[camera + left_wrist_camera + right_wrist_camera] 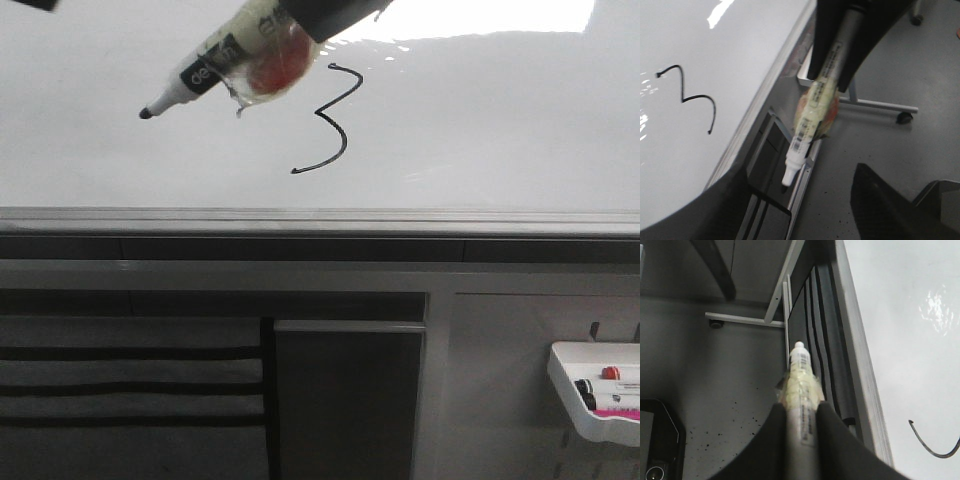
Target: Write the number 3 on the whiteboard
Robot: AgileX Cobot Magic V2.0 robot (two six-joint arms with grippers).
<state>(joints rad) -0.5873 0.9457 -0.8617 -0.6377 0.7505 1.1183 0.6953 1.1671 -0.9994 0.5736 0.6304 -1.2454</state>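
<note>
The whiteboard (500, 130) fills the upper front view, and a thin black number 3 (335, 115) is drawn on it with a tail running lower left. The number 3 (690, 97) also shows in the left wrist view. My right gripper (801, 407) is shut on a black-and-white marker (801, 375) wrapped in yellowish tape. In the front view that marker (215, 70) slants down to the left from the right gripper (325, 18), with its tip left of the 3. The marker (812, 115) stands off the board. My left gripper (802, 172) is open and holds nothing.
A grey metal rail (320, 218) runs along the board's lower edge, with dark panels (345, 400) below it. A small white tray (600, 395) with markers hangs at the lower right. A stand leg with a caster (903, 117) rests on the grey floor.
</note>
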